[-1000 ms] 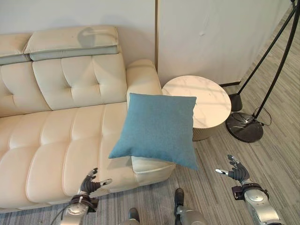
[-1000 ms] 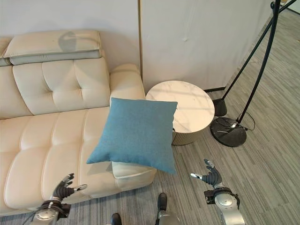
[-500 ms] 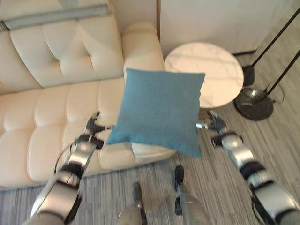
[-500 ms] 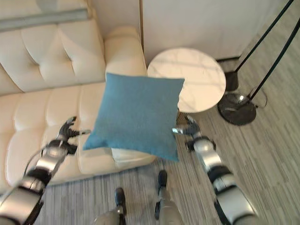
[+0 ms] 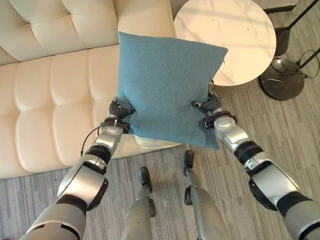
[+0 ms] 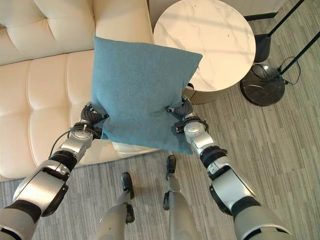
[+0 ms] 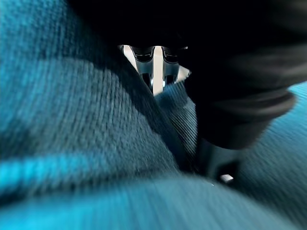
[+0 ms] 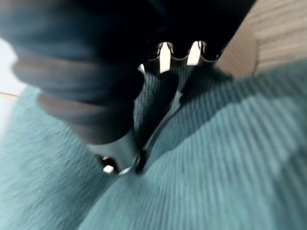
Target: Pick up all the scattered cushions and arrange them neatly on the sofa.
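A square blue cushion (image 5: 167,85) stands tilted over the front right corner of the cream sofa (image 5: 55,95), by its armrest. My left hand (image 5: 118,116) is at the cushion's lower left edge and my right hand (image 5: 212,109) at its lower right edge. In the left wrist view blue cloth (image 7: 72,143) bunches between the thumb and the fingers (image 7: 153,62). The right wrist view has the same: cloth (image 8: 216,158) is pinched under the fingers (image 8: 177,52). Both hands are closing on the cushion's sides.
A round white marble side table (image 5: 230,35) stands right of the sofa's armrest, just behind the cushion. A floor lamp's black round base (image 5: 282,77) and thin poles are further right. Grey striped carpet (image 5: 280,125) lies in front.
Both hands moved forward to the cushion's two sides and are starting to close on it. The camera has tipped downward and closer, so the whole scene shifted.
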Controlling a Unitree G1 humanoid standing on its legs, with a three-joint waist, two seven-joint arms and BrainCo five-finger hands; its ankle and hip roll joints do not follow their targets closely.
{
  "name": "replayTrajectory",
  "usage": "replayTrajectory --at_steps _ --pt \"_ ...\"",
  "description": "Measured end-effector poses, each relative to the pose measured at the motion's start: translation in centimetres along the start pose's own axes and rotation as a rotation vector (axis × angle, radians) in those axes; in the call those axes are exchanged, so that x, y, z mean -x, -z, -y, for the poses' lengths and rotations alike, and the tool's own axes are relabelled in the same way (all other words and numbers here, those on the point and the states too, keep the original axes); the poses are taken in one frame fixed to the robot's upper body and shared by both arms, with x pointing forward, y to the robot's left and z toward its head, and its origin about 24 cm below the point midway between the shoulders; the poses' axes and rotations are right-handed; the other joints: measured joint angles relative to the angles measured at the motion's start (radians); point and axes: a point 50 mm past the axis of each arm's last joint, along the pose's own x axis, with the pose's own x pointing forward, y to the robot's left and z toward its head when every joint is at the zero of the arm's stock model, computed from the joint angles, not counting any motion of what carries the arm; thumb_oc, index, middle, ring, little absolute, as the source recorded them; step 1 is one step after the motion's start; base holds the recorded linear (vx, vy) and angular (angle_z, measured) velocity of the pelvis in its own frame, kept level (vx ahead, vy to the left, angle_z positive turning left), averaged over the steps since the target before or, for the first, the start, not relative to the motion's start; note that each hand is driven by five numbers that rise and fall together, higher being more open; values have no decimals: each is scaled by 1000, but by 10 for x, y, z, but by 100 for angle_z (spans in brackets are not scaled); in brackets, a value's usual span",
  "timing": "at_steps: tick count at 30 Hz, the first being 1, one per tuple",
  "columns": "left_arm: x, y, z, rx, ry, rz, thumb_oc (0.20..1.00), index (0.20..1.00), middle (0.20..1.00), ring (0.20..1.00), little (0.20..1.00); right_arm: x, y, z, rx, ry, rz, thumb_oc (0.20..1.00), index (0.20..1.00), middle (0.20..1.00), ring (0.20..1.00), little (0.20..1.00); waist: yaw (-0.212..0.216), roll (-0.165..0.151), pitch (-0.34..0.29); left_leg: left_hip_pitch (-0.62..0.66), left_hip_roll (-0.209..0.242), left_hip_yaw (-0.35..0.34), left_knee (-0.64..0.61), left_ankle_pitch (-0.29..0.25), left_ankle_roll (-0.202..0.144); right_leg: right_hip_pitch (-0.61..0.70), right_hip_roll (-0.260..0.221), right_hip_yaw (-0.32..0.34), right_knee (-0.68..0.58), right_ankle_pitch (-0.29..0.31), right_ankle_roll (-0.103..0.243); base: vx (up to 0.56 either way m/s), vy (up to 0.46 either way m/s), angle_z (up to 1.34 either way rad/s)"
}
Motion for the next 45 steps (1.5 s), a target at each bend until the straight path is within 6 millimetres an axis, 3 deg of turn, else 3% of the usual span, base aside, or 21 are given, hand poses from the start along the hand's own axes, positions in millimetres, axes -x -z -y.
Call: replayTrajectory --at_steps 2,6,10,13,15,18,20,24,26,27,28,30,31,32,33,37,40,41,43,44,45 --pt "6 2 -4 78 -30 13 200 200 200 200 200 9 3 2 -51 7 34 200 200 200 200 200 -1 0 0 17 -3 4 -11 5 1 8 1 3 0 0 0 20 5 -5" --pt "24 11 -3 135 -9 52 200 200 200 200 200 34 33 0 -109 -2 -5 200 200 200 200 200 -2 0 -1 74 -4 7 -12 3 2 64 -1 3 0 -10 12 52 20 -1" --pt "73 42 0 271 18 39 200 200 200 200 200 86 78 1 -167 -40 -102 200 200 200 200 200 -3 5 -5 157 -2 8 -13 -16 -1 146 -2 2 0 -42 21 112 47 -2" --pt "118 70 0 350 57 -22 200 200 200 200 200 128 89 14 -190 -82 -97 200 200 200 200 200 -7 7 -22 230 -3 6 -15 -32 3 222 -4 2 0 -55 25 85 84 1" --pt "130 83 -1 343 73 -70 200 200 200 200 200 137 93 16 -203 -102 -107 200 200 200 200 200 -10 5 -74 236 -6 9 -19 -51 8 226 -9 3 -1 -60 26 72 149 0" --pt "144 88 -9 371 68 -76 200 200 200 200 200 149 86 16 -233 -138 -73 200 200 200 200 200 -12 13 -118 255 -19 12 -19 -58 15 244 -20 9 -1 -59 30 -17 186 -6" --pt "158 91 -26 350 41 -64 200 200 200 200 200 151 68 15 -165 -185 16 200 200 200 200 200 -8 7 -143 284 -39 43 -19 -65 27 250 -23 55 -1 -48 46 -128 227 -43" --pt "158 88 -36 314 12 -34 200 200 200 200 200 146 49 8 -90 -208 114 200 200 200 200 200 3 -17 -163 300 -77 103 4 -63 54 242 -48 112 0 -23 83 -338 97 -40" --pt "154 83 -35 301 21 -12 200 200 200 200 200 145 47 9 -81 -198 130 200 200 200 200 200 0 -10 -162 280 -64 114 36 -70 82 236 -63 99 5 -115 152 -269 12 -14" --pt "153 80 -34 307 25 5 200 200 200 200 200 144 47 14 -74 -177 133 200 200 200 200 200 5 25 -156 256 -18 116 45 -73 90 185 -34 76 156 -155 129 -226 -49 1" --pt "152 76 -35 306 28 19 200 200 200 200 200 144 47 15 -70 -173 133 200 200 200 200 200 12 28 -154 251 -3 104 47 -47 89 168 -17 71 304 -217 126 -233 -51 19" --pt "150 73 -32 306 48 33 200 200 200 200 200 146 50 20 -56 -157 121 200 200 200 200 200 17 31 -152 248 3 42 48 -52 90 216 -8 84 456 -353 139 -141 -121 69" --pt "149 72 -31 305 55 36 200 200 200 200 200 146 49 22 -51 -152 127 200 200 200 200 200 43 25 -152 241 0 6 48 -23 72 278 1 99 435 -418 143 -217 -200 110" --pt "147 69 -29 306 63 47 200 200 200 200 200 146 48 24 -50 -141 139 200 200 200 200 200 40 13 -158 216 0 -33 60 -23 69 309 13 115 405 -455 120 -172 -142 98" --pt "148 69 -29 307 63 48 200 200 200 200 200 144 45 23 -49 -148 153 200 200 200 200 200 64 27 -154 207 -1 -71 47 -14 65 320 22 86 355 -440 44 -257 -186 79" --pt "153 76 -28 311 60 18 200 200 200 200 200 143 45 22 -36 -159 153 200 200 200 200 200 118 86 -159 141 31 -133 48 36 32 316 72 45 315 -410 18 -208 -75 42" --pt "156 77 -22 325 82 5 200 200 200 200 200 143 47 28 -10 -152 141 200 200 200 200 200 117 107 -153 66 34 -189 75 63 13 278 79 -8 350 -419 6 -243 6 73" --pt "156 76 -15 333 105 2 200 200 200 200 200 144 50 32 7 -144 126 200 200 200 200 200 89 123 -148 49 34 -180 58 63 19 284 63 -60 348 -417 -13 -102 20 101" --pt "156 77 -14 329 121 0 200 200 200 200 200 144 52 33 7 -134 114 200 200 200 200 200 87 113 -143 49 55 -74 43 1 31 282 43 -90 354 -407 -33 -71 24 81" --pt "155 77 -17 310 135 0 200 200 200 200 200 145 53 32 -4 -130 109 200 200 200 200 200 79 50 -132 54 32 34 65 -62 38 285 -31 -111 329 -394 -32 35 53 68" --pt "155 78 -16 309 151 -3 200 200 200 200 200 147 54 35 0 -124 106 200 200 200 200 200 73 44 -132 77 15 43 105 -51 65 302 -53 -118 320 -391 -20 -4 45 71"
